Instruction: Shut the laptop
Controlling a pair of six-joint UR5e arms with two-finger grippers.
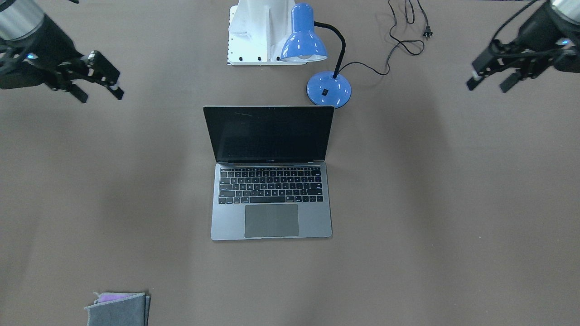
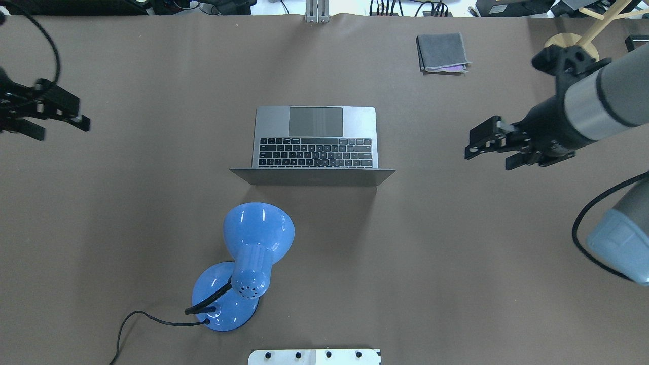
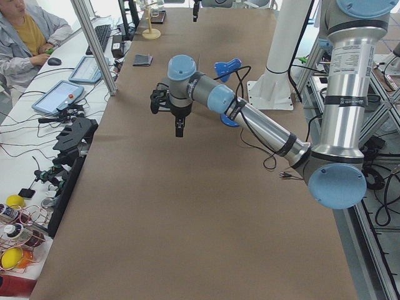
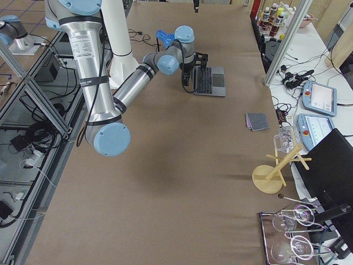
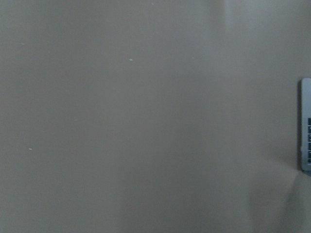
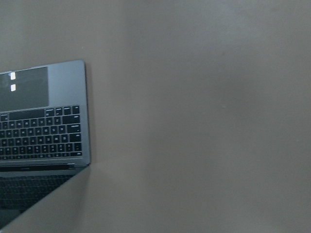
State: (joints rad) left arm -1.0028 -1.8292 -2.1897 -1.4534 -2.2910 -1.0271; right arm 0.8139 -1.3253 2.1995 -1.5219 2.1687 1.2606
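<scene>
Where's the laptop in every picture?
Front-facing: the laptop is in the middle, open.
Overhead: in the middle, its lid's back toward the camera.
Exterior left: not visible.
Exterior right: upper middle.
Left wrist: a sliver at the right edge.
Right wrist: lower left.
Landmark: the blue lamp, seen in all four exterior views.

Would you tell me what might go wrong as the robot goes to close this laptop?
The blue lamp stands close behind the raised lid of the laptop; an arm reaching there might knock it.
The left gripper and right gripper hang open, off to the sides; a one-sided push could slide the laptop rather than fold it.
</scene>
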